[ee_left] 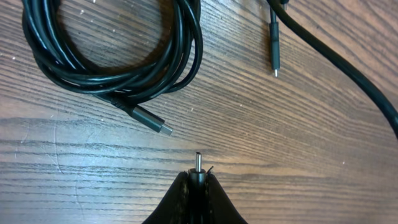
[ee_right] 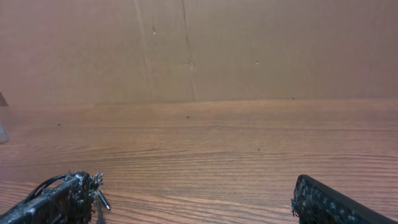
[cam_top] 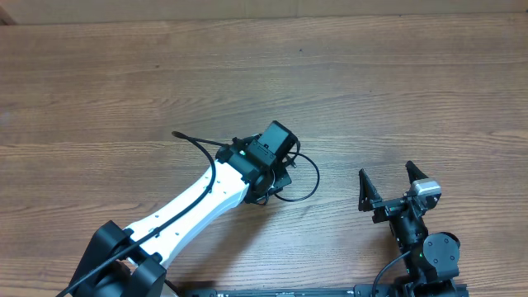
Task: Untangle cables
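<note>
Pinching a plug beside coiled cables, the left gripper was closed, while the right gripper gaped empty near the table's front edge.

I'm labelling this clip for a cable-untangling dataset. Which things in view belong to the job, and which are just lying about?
Part of the job:
- coiled cables
- plug tip, pinched in the shut left gripper
- right gripper, open, holding nothing

Just there:
- wooden table
- cardboard wall
- left arm's own thick cable
</note>
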Controlling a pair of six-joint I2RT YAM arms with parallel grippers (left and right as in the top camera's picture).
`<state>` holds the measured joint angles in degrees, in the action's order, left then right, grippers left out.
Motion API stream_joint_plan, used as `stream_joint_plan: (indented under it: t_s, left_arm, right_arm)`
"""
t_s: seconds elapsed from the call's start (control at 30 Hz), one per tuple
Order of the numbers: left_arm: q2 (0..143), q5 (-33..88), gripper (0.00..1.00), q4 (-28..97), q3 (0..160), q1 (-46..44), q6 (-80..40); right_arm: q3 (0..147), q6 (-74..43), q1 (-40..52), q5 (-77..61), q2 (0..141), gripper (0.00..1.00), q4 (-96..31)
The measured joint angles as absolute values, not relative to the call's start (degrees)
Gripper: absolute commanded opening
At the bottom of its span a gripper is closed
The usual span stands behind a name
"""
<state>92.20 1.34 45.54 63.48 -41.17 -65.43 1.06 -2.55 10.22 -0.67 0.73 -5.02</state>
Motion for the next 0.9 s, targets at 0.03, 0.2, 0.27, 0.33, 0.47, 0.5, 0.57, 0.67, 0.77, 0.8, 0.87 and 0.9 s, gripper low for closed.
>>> stream_joint_plan:
  t_s: [0.03, 0.2, 0.27, 0.33, 0.47, 0.5, 0.57, 0.67, 0.77, 0.8, 0.87, 0.9]
  left_arm:
    - [92.2, 0.8, 0.1, 45.4, 63.5, -41.5, -65.9]
    - [92.3, -2.0, 0.11, 43.8, 63.5, -42.8, -67.7]
    - [92.8, -2.5, 0.11, 43.1, 63.5, -43.2, -68.1]
    - [94.1, -2.9, 0.12, 42.6, 63.5, -43.3, -68.6]
    - [98.1, -3.0, 0.26, 42.5, 63.5, -43.4, -69.1]
    - [99.1, -3.0, 0.3, 42.5, 63.5, -43.4, -69.1]
    - [100.7, -2.3, 0.34, 42.5, 63.5, -43.4, -69.2]
    - [102.9, -1.0, 0.39, 42.5, 63.5, -43.4, -69.1]
    - [103.8, -0.4, 0.44, 42.2, 63.5, -43.4, -68.8]
    - [103.9, -0.2, 0.44, 41.7, 63.5, -43.4, -68.4]
    - [103.9, 0.1, 0.47, 40.4, 63.5, -43.0, -66.3]
    - [103.9, 0.2, 0.48, 40.2, 63.5, -42.7, -65.2]
  right_arm:
    - [1.1, -2.5, 10.2, -0.7, 0.7, 1.0, -5.0]
    - [1.1, -2.5, 10.2, -0.6, 0.7, 1.0, -5.0]
    - [1.1, -2.5, 10.2, -0.7, 0.7, 1.0, -5.0]
    - [1.1, -2.5, 10.2, -0.7, 0.7, 1.0, -5.0]
    - [1.1, -2.5, 10.2, -0.7, 0.7, 1.0, -5.0]
    - [1.1, -2.5, 10.2, -0.7, 0.7, 1.0, -5.0]
    - [1.1, -2.5, 10.2, -0.7, 0.7, 1.0, -5.0]
    - [1.1, -2.5, 10.2, -0.7, 0.7, 1.0, -5.0]
    - [1.1, -2.5, 10.2, -0.7, 0.7, 1.0, -5.0]
    - [1.1, -2.5, 10.2, -0.7, 0.7, 1.0, -5.0]
    - [1.1, -2.5, 10.2, -0.7, 0.7, 1.0, -5.0]
    - [1.1, -2.5, 10.2, -0.6, 0.7, 1.0, -5.0]
